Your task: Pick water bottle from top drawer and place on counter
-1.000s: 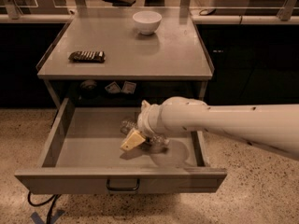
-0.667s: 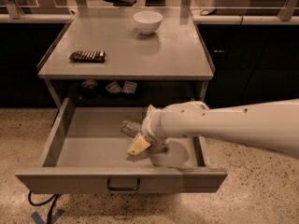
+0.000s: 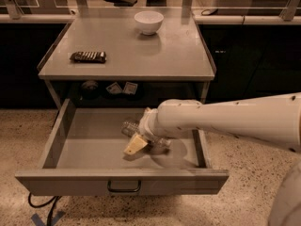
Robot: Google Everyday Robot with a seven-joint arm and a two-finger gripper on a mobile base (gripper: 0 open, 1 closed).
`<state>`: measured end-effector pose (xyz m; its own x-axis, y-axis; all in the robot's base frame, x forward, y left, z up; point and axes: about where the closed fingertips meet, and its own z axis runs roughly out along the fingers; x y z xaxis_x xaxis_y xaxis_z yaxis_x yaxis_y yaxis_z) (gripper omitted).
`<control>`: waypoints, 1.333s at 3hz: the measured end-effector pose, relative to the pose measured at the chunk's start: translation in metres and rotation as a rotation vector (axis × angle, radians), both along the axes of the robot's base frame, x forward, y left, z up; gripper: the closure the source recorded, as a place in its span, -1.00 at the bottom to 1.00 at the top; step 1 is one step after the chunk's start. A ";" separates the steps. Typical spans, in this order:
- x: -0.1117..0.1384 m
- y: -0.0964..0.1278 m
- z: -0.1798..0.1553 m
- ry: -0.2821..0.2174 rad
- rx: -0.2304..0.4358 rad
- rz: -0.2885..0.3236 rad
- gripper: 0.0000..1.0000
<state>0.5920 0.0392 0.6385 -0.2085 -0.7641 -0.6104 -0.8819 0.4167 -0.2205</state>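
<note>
The top drawer point(image 3: 55, 138) is pulled open below the counter point(image 3: 127, 55). The water bottle point(image 3: 128, 127) lies on its side on the drawer floor, near the middle. Both its ends show; only its middle is hidden behind my gripper. My gripper point(image 3: 135, 144) reaches in from the right, down inside the drawer, right at the bottle, with its yellowish tip just in front of it. It is open and does not have hold of the bottle.
A white bowl point(image 3: 148, 21) stands at the back of the counter and a dark flat snack packet point(image 3: 88, 56) lies at its left. Small items point(image 3: 115, 87) sit on the shelf under the counter. The drawer's bar handle point(image 3: 124, 187) faces forward. Speckled floor surrounds the unit.
My gripper has shifted slightly over the bottle inside the drawer, first right and down, then a little back. The bottle still lies on the drawer floor.
</note>
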 end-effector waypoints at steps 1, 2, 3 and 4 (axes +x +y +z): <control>0.000 0.016 -0.023 0.081 0.090 0.080 -1.00; 0.004 0.017 -0.032 0.082 0.091 0.113 -1.00; 0.004 0.017 -0.031 0.082 0.091 0.113 -0.61; 0.004 0.017 -0.031 0.082 0.091 0.113 -0.15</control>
